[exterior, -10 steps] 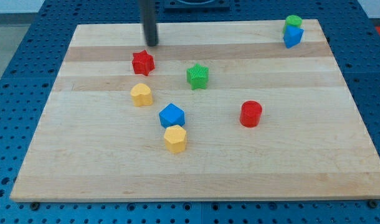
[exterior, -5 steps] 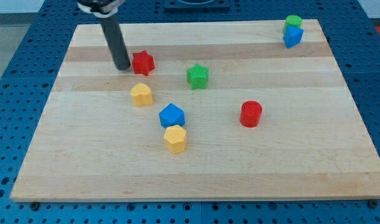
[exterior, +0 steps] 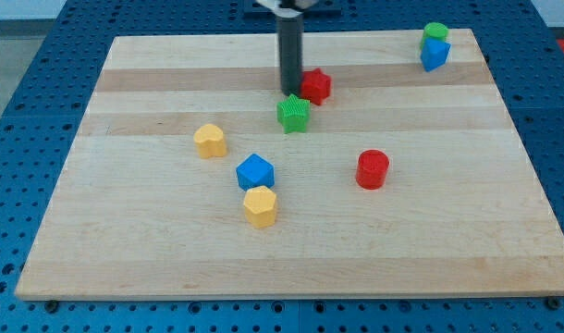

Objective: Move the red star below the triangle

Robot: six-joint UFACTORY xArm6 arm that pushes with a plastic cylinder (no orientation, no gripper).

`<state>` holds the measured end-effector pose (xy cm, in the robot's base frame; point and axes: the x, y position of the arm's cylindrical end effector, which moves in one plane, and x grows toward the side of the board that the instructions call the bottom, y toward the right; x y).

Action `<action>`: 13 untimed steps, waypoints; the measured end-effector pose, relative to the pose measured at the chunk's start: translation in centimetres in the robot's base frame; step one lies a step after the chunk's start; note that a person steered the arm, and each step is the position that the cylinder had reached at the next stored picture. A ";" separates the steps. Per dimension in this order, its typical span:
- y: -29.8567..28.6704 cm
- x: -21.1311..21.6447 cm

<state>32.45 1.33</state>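
The red star-shaped block sat near the wooden board's top edge, just right of centre. My tip (a bare rod, no fingers) touched its left side. The green star-shaped block lay just below them; the blue triangular block occupied the top-right corner.

A single camera is looking down at an angle from beyond the view's bottom edge of the wooden board, taking in the whole board. The rod is entering from the view's top, its tip sitting upper-centre.
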 end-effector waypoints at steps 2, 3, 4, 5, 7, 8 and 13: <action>6.2 0.0; 7.7 1.4; 8.7 3.2; 10.0 3.5; 11.4 2.6; 11.6 1.4; 16.4 -0.4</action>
<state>32.05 17.71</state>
